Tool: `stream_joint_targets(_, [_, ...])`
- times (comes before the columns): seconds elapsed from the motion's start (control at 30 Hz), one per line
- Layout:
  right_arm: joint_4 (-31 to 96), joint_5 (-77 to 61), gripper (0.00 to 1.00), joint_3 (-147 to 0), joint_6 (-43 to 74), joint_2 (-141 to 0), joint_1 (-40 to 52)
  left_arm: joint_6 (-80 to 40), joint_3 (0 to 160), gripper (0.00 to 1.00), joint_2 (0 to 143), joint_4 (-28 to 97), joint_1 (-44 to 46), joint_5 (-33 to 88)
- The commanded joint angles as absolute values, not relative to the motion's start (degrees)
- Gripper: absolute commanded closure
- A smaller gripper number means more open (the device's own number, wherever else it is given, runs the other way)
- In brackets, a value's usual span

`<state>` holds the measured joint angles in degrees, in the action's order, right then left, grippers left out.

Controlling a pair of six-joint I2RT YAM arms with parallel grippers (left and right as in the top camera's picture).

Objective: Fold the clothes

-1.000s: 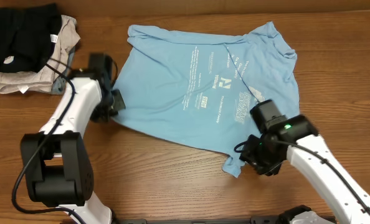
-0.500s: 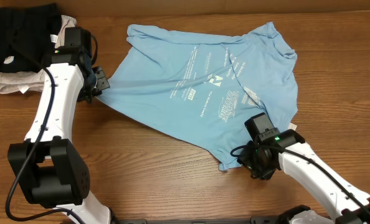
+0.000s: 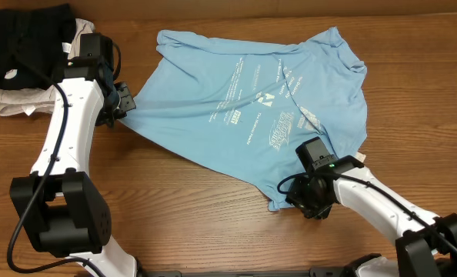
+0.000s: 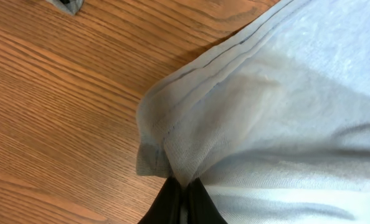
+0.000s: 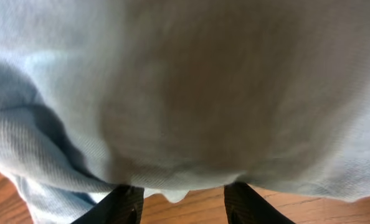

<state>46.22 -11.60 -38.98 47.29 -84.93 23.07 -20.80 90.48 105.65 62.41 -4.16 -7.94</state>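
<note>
My left jaws pinched the hem of the T-shirt [image 3: 213, 92] spread on the tabletop [image 3: 198, 223], but my right jaws stood half-apart at its corner, grip unclear, so pulling could have slipped it free.

Bright even light, soft shadows, overhead sharp — wrist close-ups blurry

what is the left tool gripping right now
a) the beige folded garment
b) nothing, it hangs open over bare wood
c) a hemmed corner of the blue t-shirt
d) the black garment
C: in the left wrist view the left tool is pinched shut on a stitched corner of the blue t-shirt.
</note>
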Motion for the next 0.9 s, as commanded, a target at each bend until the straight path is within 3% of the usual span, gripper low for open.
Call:
stream_joint_targets(0.0, [45.9,-12.0,0.53,-38.8,46.2,-85.4,24.1,-19.7,91.8,0.96,105.7,62.6,-4.4,-7.9])
stream_joint_targets(0.43, [42.9,-8.3,0.54,-40.3,43.2,-85.3,24.2,-19.7,91.8,0.96,105.7,62.5,-4.4,-7.9])
stream_joint_targets(0.5, [41.2,-5.6,0.66,-40.3,43.2,-85.3,24.2,-19.7,91.8,0.96,105.7,62.6,-4.4,-7.9])
stream_joint_targets(0.6, [40.8,-5.6,0.93,-40.3,43.3,-85.3,24.2,-19.7,91.7,0.96,105.7,62.6,-4.4,-7.9])
stream_joint_targets(0.63, [41.1,-5.6,0.96,-40.4,43.4,-85.3,24.2,-19.7,91.8,0.96,105.7,62.6,-4.4,-7.9])
stream_joint_targets(0.87, [49.9,-5.4,0.96,-43.0,46.5,-82.4,22.3,-18.8,92.0,0.96,105.6,63.9,-4.9,-9.1])
